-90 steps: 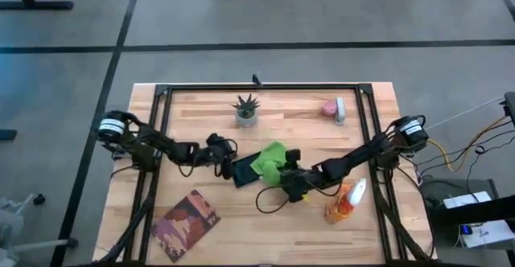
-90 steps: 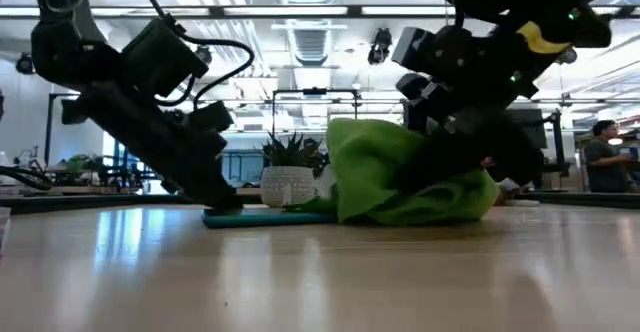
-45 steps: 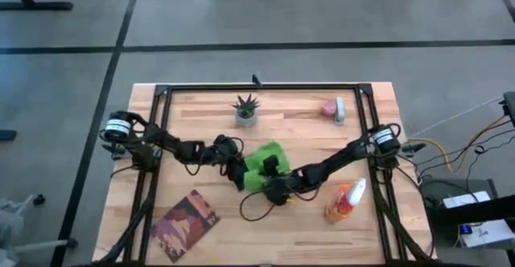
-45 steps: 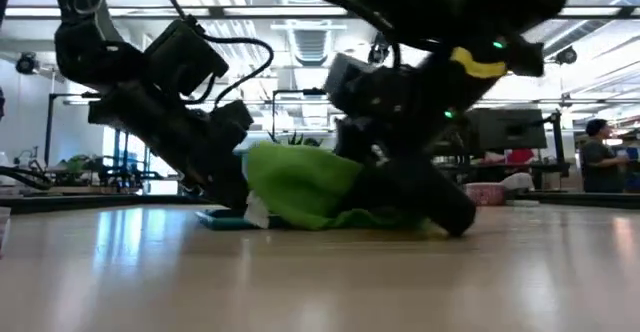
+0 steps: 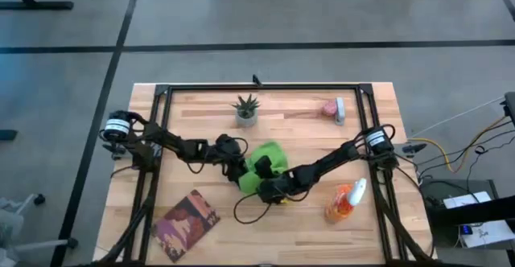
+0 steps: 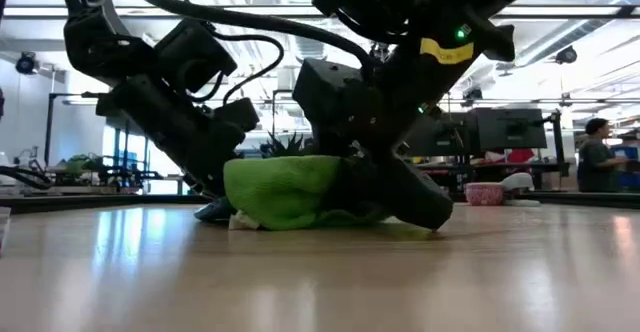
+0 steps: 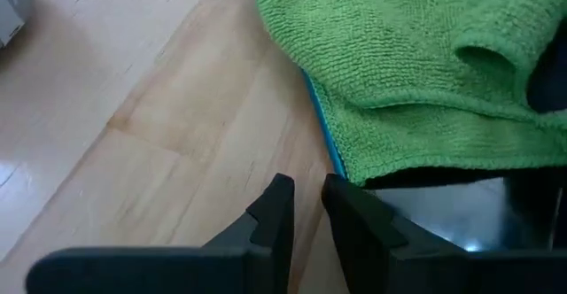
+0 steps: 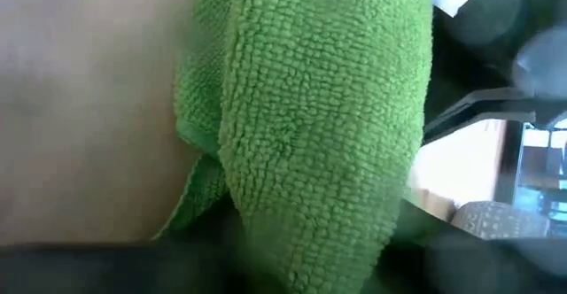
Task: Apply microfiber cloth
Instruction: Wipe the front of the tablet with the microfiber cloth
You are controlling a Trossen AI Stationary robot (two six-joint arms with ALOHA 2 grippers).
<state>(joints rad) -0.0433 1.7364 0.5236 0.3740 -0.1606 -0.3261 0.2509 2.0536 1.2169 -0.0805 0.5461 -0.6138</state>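
Observation:
The lime-green microfiber cloth (image 5: pixel 264 164) lies bunched over a dark flat tablet (image 7: pixel 443 219) near the table's middle and hides most of it. My right gripper (image 5: pixel 269 185) comes from the right and is shut on the cloth at its near side; the cloth fills the right wrist view (image 8: pixel 319 126) and hides the fingers. My left gripper (image 7: pixel 308 210) comes from the left, its fingers nearly together, at the tablet's bluish left edge (image 7: pixel 323 139), just clear of the cloth. My left gripper rests the tips of its shut fingers (image 7: pixel 345 214) on the tablet's left edge, slanting down from the table's left. The tablet lies flat on the table. My right gripper holds the cloth's bunched near-right part (image 6: pixel 340 187), slanting down from the right. The cloth hides the fingers. The cloth rests on the tablet and the table.
A small potted plant (image 5: pixel 246 110) stands at the far middle and a pink and white thing (image 5: pixel 331 108) at the far right. An orange spray bottle (image 5: pixel 344 203) lies at the near right, a patterned book (image 5: pixel 185 223) at the near left. A black frame (image 5: pixel 257 88) borders the table.
My right gripper has gone toward the table's left, dragging the cloth across the tablet; the cloth, first heaped high, now sits lower and covers more of the tablet. My left gripper has shifted a little toward the right, up to the tablet's edge.

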